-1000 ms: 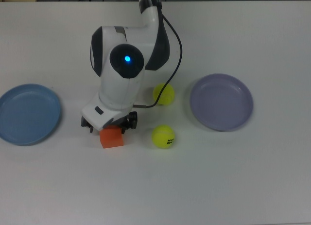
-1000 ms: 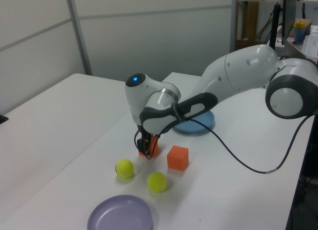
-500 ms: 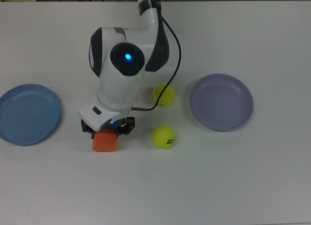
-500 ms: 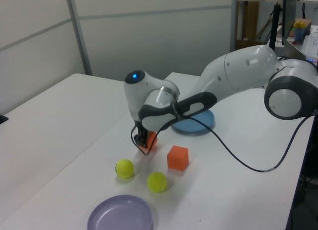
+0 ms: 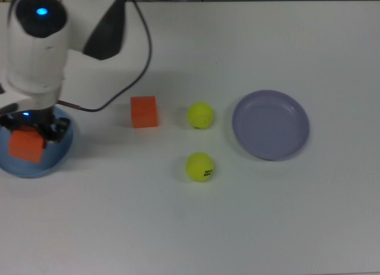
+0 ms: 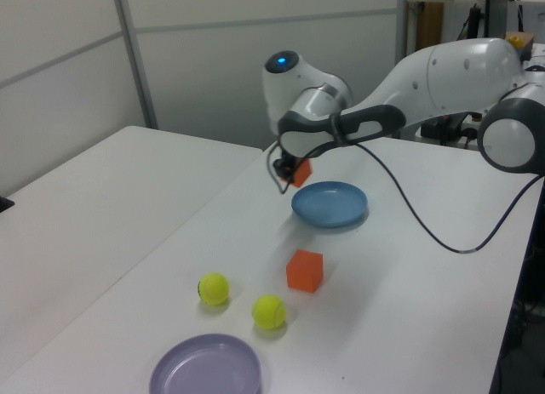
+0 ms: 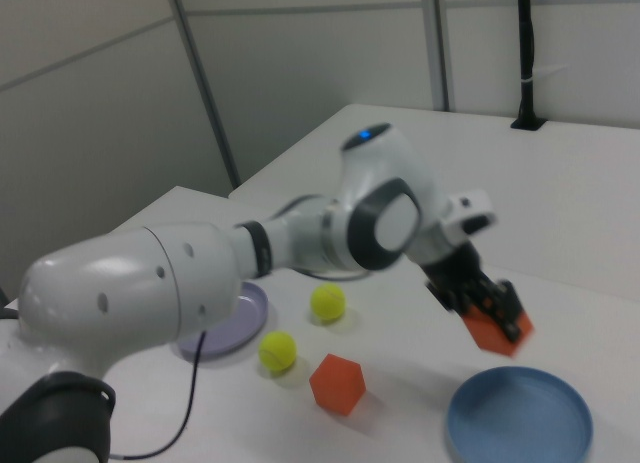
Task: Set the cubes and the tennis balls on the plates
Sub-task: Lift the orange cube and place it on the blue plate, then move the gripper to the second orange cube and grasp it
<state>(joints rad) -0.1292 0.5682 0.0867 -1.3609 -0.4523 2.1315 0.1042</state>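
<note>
The gripper pinches one of two orange cubes above the blue plate; the second cube, two tennis balls and the lavender plate lie toward 3 o'clock in the top view.

A plain white surface fills the top view. In the left view, pale grey wall panels stand at its far side, with cluttered shelving at the left view's far right.
</note>
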